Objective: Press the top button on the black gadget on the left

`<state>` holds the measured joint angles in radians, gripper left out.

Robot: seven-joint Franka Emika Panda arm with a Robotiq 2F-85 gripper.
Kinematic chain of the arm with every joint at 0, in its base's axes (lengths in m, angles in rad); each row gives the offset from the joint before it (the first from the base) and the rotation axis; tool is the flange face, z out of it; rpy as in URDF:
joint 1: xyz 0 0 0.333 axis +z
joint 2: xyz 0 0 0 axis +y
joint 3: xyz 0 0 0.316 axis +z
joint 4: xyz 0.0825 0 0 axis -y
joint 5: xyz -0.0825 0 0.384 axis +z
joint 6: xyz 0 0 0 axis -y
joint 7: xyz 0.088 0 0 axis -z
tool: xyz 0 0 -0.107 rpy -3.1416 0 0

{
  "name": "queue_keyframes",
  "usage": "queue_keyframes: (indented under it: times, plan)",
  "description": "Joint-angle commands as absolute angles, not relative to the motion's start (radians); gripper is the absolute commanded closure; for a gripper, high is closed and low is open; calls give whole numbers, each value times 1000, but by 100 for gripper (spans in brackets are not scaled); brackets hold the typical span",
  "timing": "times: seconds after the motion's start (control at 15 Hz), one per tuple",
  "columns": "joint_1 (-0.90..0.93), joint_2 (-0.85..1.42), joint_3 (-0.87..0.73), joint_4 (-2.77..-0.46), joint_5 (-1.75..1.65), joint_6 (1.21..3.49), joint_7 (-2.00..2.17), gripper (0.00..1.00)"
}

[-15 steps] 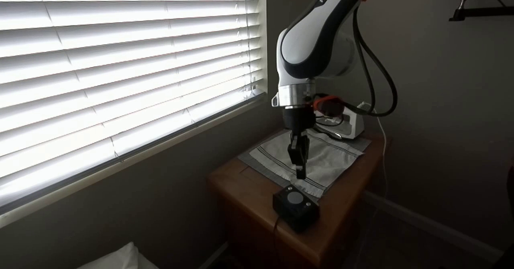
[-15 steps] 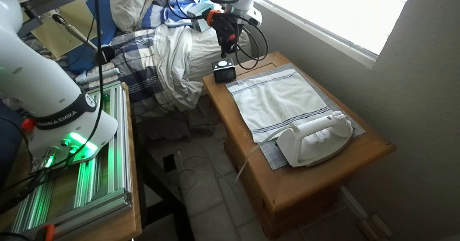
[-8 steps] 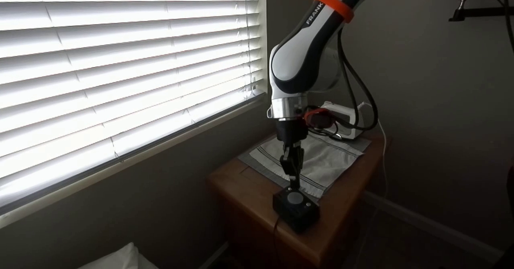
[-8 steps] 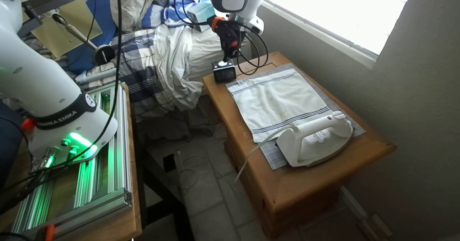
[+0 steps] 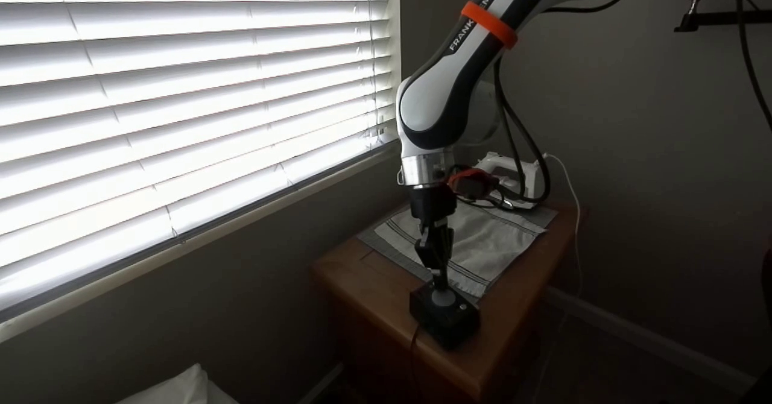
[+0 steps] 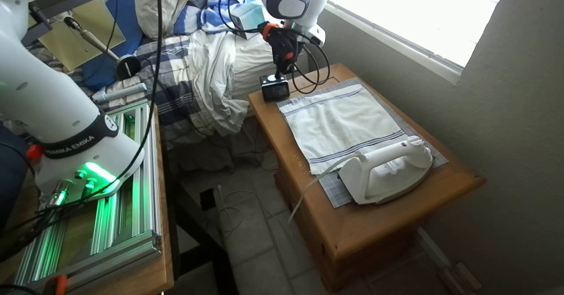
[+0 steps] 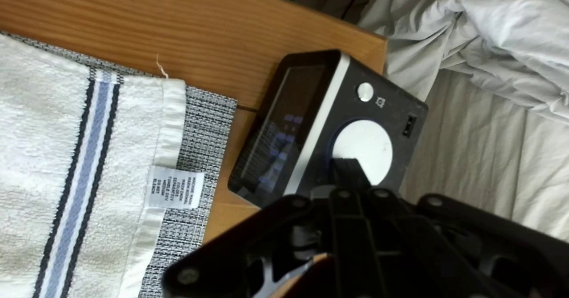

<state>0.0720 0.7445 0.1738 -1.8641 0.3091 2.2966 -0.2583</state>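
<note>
The black gadget (image 7: 326, 124) is a small box-shaped device with a dim display and a silver edge strip. It stands at a corner of the wooden stand and shows in both exterior views (image 5: 447, 327) (image 6: 276, 93). A large round white button (image 7: 369, 146) lies in the middle of its top, with a small silver button (image 7: 365, 92) beside it. My gripper (image 7: 350, 169) is shut and empty, pointing down. Its fingertips cover the near edge of the white button, also in an exterior view (image 5: 441, 284). I cannot tell whether the button is pressed in.
A white striped towel (image 6: 343, 119) lies on a grey mat (image 6: 337, 193) beside the gadget. A white iron (image 6: 383, 171) stands at the far end of the wooden stand (image 6: 365, 224). A bed (image 6: 238, 70) adjoins the gadget's end. A window with blinds (image 5: 199, 90) is alongside.
My gripper has come down from above the gadget until its tips are at the white button. The gadget, towel and iron have not moved.
</note>
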Motion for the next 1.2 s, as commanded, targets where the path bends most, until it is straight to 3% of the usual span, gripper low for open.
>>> queue_keyframes:
  times: [0.0,1.13]
  plan:
    - [64,775,179,-1810,275,2250,-222,100]
    - [62,803,171,-1762,262,2195,-200,100]
